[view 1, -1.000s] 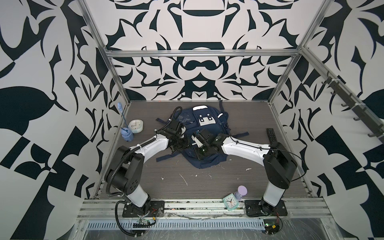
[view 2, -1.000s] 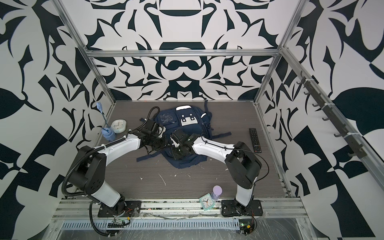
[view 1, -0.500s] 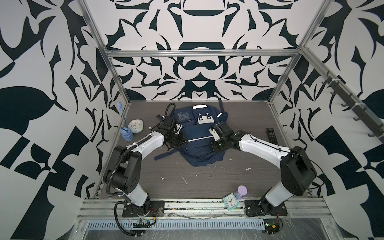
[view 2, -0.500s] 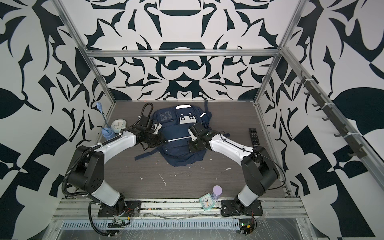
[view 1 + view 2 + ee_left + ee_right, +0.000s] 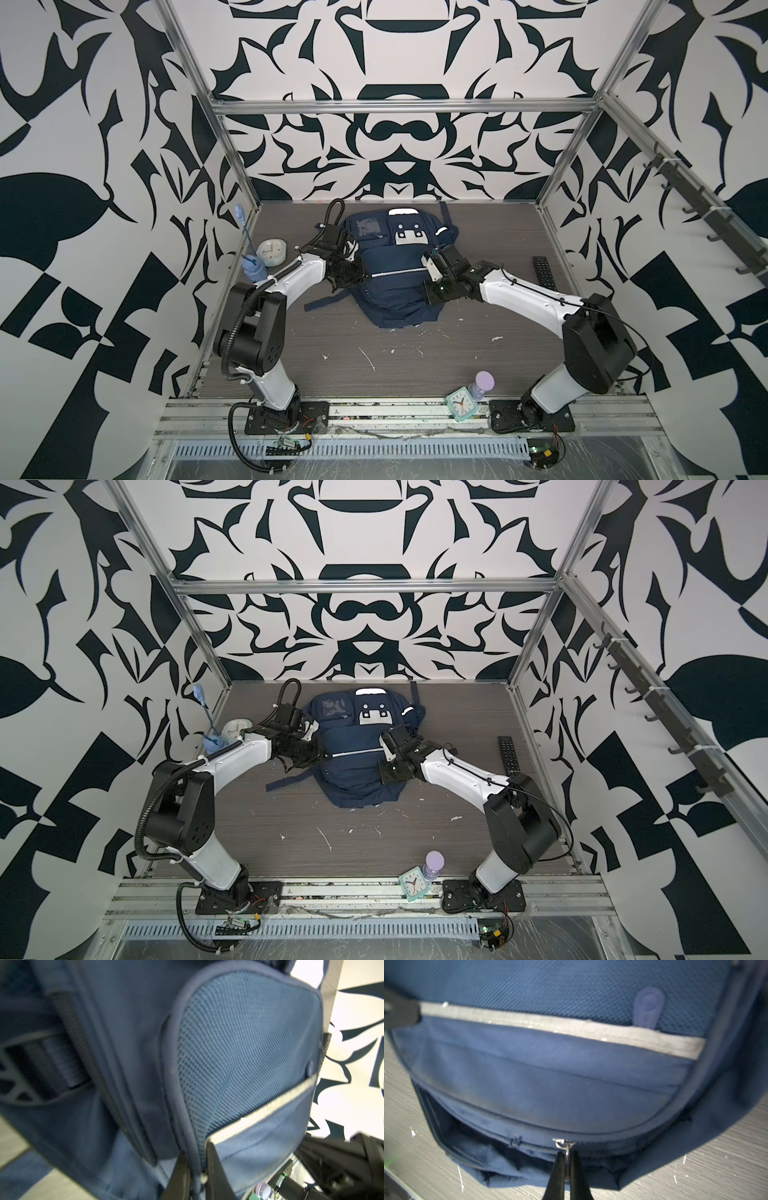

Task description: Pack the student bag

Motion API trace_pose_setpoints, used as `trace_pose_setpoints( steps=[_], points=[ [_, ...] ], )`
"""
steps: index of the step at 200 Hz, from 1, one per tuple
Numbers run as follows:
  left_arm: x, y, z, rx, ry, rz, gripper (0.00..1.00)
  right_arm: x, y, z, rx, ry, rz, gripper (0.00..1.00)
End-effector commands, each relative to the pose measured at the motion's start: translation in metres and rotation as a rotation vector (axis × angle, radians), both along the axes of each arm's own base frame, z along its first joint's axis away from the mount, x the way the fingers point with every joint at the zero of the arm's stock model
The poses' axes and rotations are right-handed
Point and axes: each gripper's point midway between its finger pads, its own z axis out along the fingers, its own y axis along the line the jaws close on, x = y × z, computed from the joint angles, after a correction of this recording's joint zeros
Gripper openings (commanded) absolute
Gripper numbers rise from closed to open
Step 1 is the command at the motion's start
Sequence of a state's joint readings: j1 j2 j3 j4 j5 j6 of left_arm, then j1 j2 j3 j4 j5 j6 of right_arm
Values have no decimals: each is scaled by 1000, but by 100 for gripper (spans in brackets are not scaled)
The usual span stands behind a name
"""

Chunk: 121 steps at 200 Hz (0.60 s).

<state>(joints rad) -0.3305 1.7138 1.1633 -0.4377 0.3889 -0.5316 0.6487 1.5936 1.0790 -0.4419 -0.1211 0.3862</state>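
The left gripper point(image 5: 195, 1157) is clamped on the edge of the student bag point(image 5: 395, 291) at 9 o'clock. The right gripper point(image 5: 567, 1155) pinches the zipper pull point(image 5: 564, 1144) (tiny, shiny) at 4 o'clock.

The cell is enclosed by walls point(image 5: 395, 50) printed with black-and-white leaf shapes, framed by aluminium bars point(image 5: 399, 106). A grey wood-grain floor point(image 5: 436, 374) is marked with white flecks.
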Motion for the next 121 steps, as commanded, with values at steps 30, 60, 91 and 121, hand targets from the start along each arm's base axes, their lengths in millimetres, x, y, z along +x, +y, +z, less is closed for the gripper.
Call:
trace_pose_setpoints(
  steps=[30, 60, 91, 121],
  points=[
    [72, 16, 25, 20, -111, 117, 24, -16, 53, 11, 25, 8, 69, 0],
    [76, 16, 33, -4, -107, 121, 41, -13, 87, 12, 54, 13, 103, 0],
    [53, 23, 35, 7, -107, 121, 52, -6, 103, 14, 70, 14, 117, 0],
    [16, 25, 28, -1, -72, 112, 55, -2, 111, 17, 86, 16, 129, 0]
  ],
)
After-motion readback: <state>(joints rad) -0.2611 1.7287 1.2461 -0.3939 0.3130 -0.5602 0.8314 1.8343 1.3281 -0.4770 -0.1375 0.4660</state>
